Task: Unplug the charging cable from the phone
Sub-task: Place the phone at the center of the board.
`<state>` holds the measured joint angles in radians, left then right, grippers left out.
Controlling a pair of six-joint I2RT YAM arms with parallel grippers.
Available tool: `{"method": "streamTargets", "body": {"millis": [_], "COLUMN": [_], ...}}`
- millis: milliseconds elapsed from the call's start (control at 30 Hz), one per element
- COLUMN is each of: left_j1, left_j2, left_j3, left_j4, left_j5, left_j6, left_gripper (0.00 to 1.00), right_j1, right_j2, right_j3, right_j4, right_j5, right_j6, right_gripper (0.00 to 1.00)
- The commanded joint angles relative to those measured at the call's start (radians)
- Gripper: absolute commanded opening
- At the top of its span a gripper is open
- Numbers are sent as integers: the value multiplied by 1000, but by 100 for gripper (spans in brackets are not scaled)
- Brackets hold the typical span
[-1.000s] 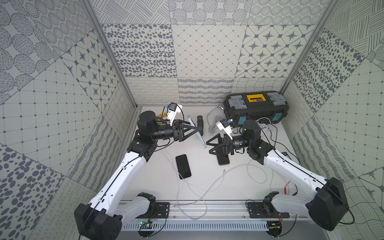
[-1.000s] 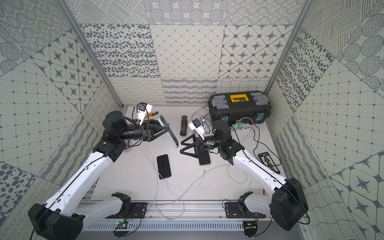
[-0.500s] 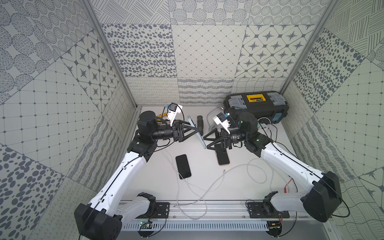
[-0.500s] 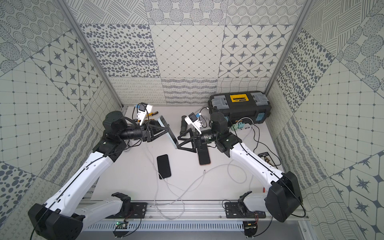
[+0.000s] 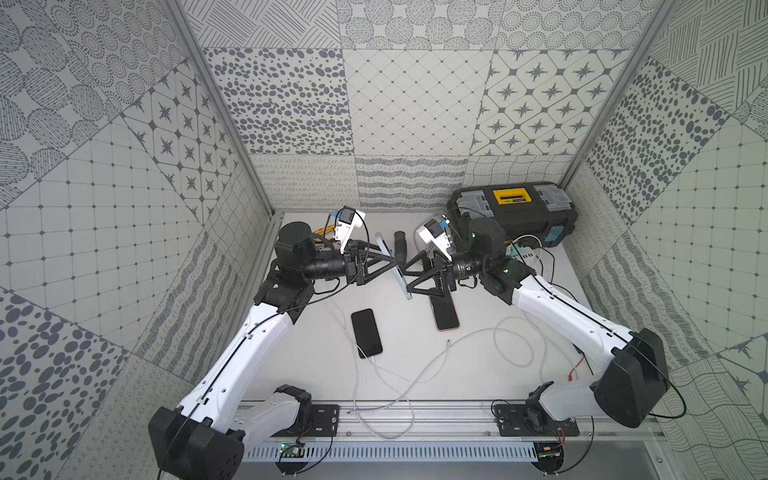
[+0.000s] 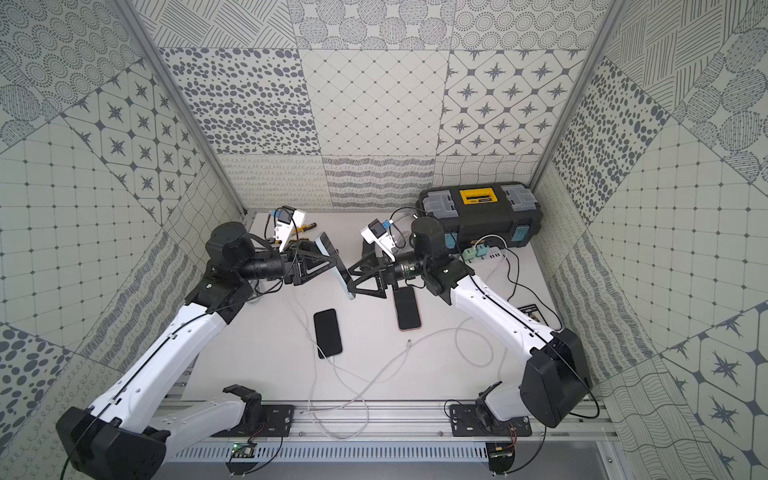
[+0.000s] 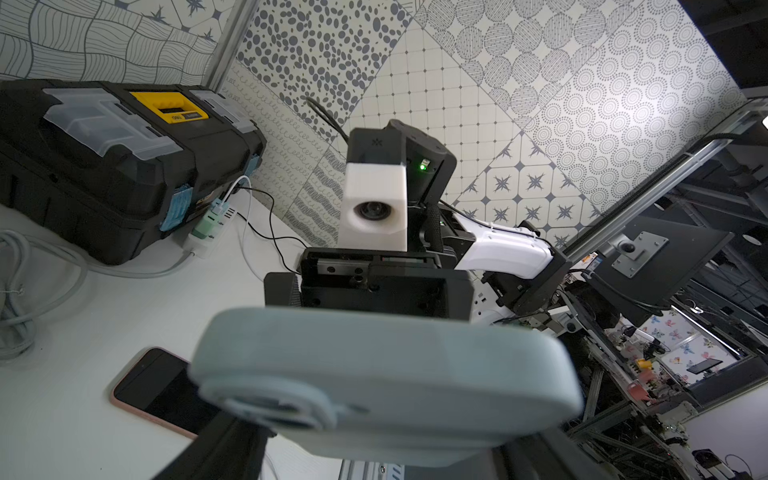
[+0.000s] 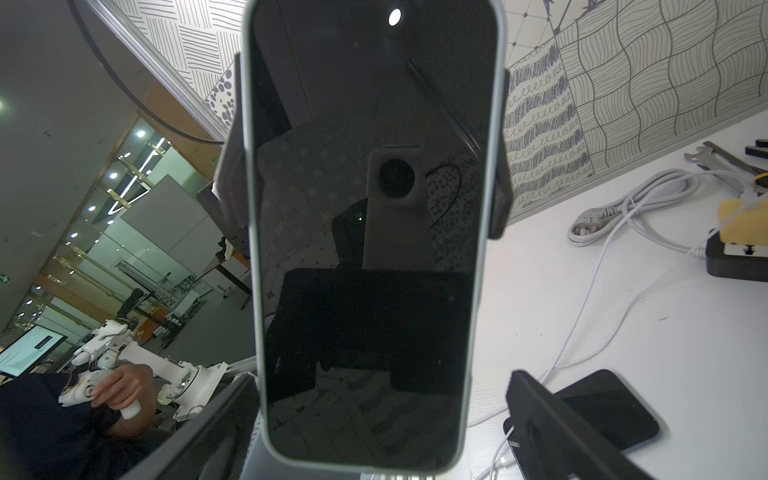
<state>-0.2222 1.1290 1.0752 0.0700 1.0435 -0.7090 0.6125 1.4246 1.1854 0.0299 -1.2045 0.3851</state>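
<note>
Gripping a blue-cased phone [image 5: 392, 259] by its long edges in the left pincer [image 5: 395, 262], black fingers [image 8: 232, 187] pressed tight against either side. Lifted clear of the bench [image 5: 320, 374], tilted, screen turned toward the right arm (mirroring that arm's camera block in the right wrist view), case back toward the left wrist camera. Facing it from 3 o'clock: the right pincer [image 5: 409, 278], spread wide, tips bracketing the phone's lower end; cannot tell whether touching.

Clock read in both top views, 12 at the back wall. At 7 o'clock of the lifted phone, flat on the bench near its centre: a black phone [image 5: 366, 332], screen up, with a white charging cable [image 5: 376, 362] plugged into its 6 o'clock end and trailing toward the front rail [image 5: 436, 419]. At 5 o'clock of the lifted phone, just below the right pincer: a pink-cased phone [image 5: 445, 318], screen up. Near that one's 6 o'clock end, apart from both flat phones: a loose cable end [image 5: 448, 342], connector bare on the bench. In the 1 o'clock corner: a black toolbox [image 5: 513, 216] with a yellow latch.
</note>
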Motion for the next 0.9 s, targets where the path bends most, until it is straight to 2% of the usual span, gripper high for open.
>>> {"method": "streamTargets", "body": {"millis": [0, 467, 867], "left_j1": [11, 11, 11], "left_j2": [-6, -4, -9], "left_j3": [-3, -6, -6], "left_j4": [41, -1, -10], "left_j5": [31, 23, 20], "left_j6": [27, 55, 59], "left_gripper": [0, 0, 0], "right_j1": [17, 49, 53], "right_j2": [18, 50, 55], "right_j3": [38, 87, 89], "right_j4": [13, -20, -25], "right_j5": [-10, -7, -7], "right_j6": [-14, -17, -20], "right_gripper": [97, 96, 76]}}
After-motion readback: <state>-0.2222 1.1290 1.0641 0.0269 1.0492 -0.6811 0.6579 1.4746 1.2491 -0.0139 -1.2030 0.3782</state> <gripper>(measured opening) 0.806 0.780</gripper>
